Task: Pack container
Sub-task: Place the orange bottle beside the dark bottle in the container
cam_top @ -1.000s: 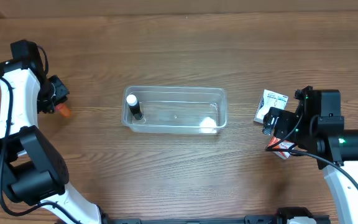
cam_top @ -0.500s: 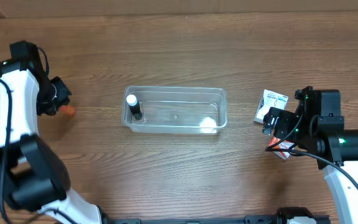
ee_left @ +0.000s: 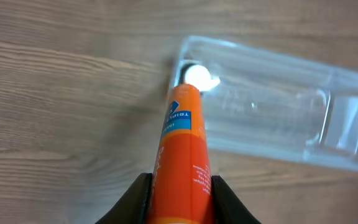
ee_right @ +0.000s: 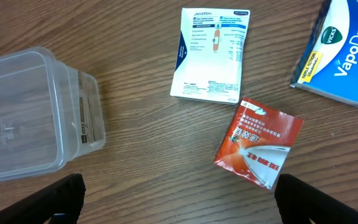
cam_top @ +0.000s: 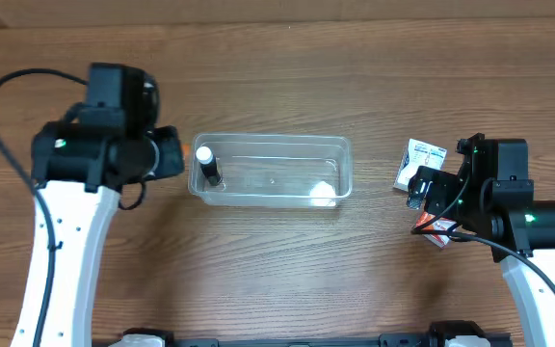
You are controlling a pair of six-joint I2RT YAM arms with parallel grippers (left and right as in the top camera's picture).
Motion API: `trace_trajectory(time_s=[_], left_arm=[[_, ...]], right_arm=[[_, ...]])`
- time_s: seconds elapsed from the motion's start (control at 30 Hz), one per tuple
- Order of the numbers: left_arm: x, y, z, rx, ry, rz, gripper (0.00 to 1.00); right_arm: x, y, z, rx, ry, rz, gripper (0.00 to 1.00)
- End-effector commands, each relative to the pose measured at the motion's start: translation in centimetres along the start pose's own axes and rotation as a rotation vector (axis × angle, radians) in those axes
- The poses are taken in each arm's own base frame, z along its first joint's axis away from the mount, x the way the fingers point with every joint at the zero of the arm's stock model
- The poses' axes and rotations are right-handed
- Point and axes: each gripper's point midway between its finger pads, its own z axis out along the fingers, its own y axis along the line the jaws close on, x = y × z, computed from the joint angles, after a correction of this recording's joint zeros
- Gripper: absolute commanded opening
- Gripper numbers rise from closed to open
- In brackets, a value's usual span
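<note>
The clear container (cam_top: pixel 345 164) sits at the table's middle, holding a small dark bottle with a white cap (cam_top: pixel 206 164) at its left end. My left gripper (ee_left: pixel 180 186) is shut on an orange tube (ee_left: pixel 181 149), whose tip points at the container's left end (ee_left: pixel 194 46); overhead the tube's tip (cam_top: pixel 190 151) shows just left of the rim. My right gripper (ee_right: pixel 179 199) is open and empty above the table, right of the container (ee_right: pixel 36 118).
Right of the container lie a white-and-blue packet (ee_right: pixel 211 55), a red sachet (ee_right: pixel 258 142) and a VapoDrops cough box (ee_right: pixel 347 56). The white packet also shows overhead (cam_top: pixel 422 159).
My left arm has swung right from the far left edge to the container's left end, carrying the orange tube. The right arm has not moved.
</note>
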Motion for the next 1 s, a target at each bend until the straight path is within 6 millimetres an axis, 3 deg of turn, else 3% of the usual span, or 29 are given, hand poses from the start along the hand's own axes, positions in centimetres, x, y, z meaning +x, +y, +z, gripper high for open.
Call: trace_trajectory(time_s=[0.0, 0.3, 0.7, 0.83, 0.97], left_arm=[[0.8, -1.0, 1.7, -0.003, 0.072, 0.053, 0.04], [2.3, -1.1, 6.6, -0.054, 0.244, 0.07, 0.04], [4.6, -0.1, 13.7, -0.102, 0.35, 0.073, 0.05], [5.3, 0.2, 14.9, -0.115, 0.387, 0.073, 0.07], [5.5, 0.3, 14.9, -0.119, 0.398, 0.072, 0.16]], right_arm=[[-0.9, 0.2, -0.8, -0.009, -0.032, 0.006, 1.0], [-0.9, 0.2, -0.8, -0.009, -0.032, 0.006, 1.0], [-0.9, 0.2, -0.8, -0.009, -0.032, 0.006, 1.0], [-0.9, 0.2, -0.8, -0.009, -0.032, 0.006, 1.0], [-0.9, 0.2, -0.8, -0.009, -0.032, 0.006, 1.0]])
